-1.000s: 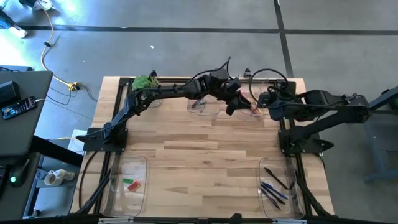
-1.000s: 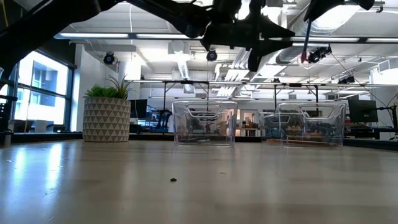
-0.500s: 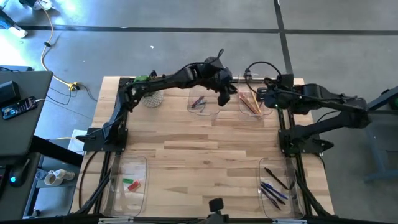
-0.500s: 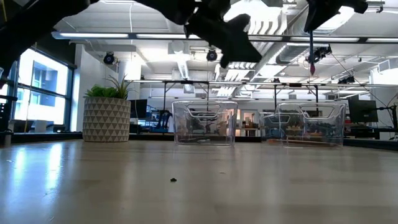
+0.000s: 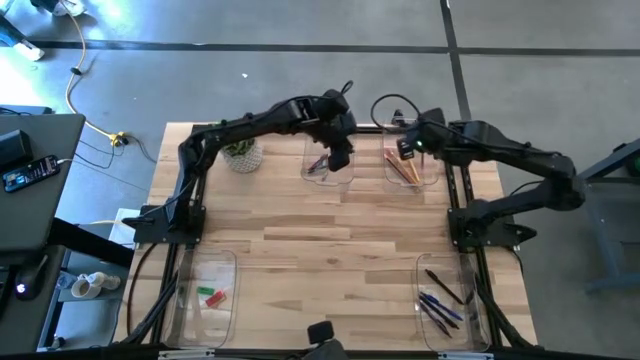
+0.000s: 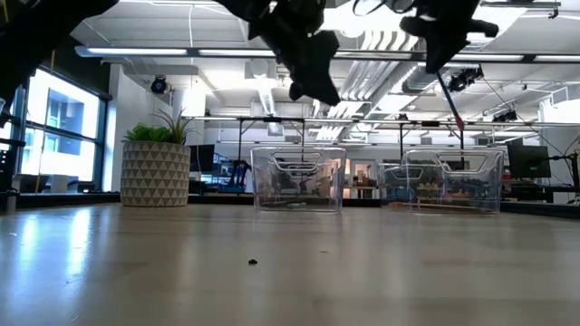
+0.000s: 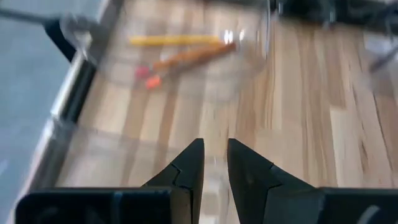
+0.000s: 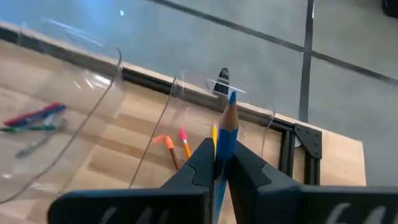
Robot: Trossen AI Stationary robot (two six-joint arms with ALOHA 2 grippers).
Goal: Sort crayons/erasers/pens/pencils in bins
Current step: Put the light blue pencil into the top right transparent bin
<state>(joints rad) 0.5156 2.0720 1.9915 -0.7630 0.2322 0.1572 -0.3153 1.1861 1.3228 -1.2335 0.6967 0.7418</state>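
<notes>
Right gripper [image 8: 222,163] pinches 1 blue pencil [image 8: 225,140], sharpened tip up; left gripper [image 7: 213,163] slightly open, empty.

We see a wooden counter [image 5: 320,240], four clear bins [image 5: 205,290] along its edges, a potted plant [image 5: 241,154] beside the far-left bin

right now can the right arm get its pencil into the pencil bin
Probably yes: the right claw holds a blue-tipped pencil above the open-topped bin of pencils, and the left claw is over the neighbouring bin.
</notes>
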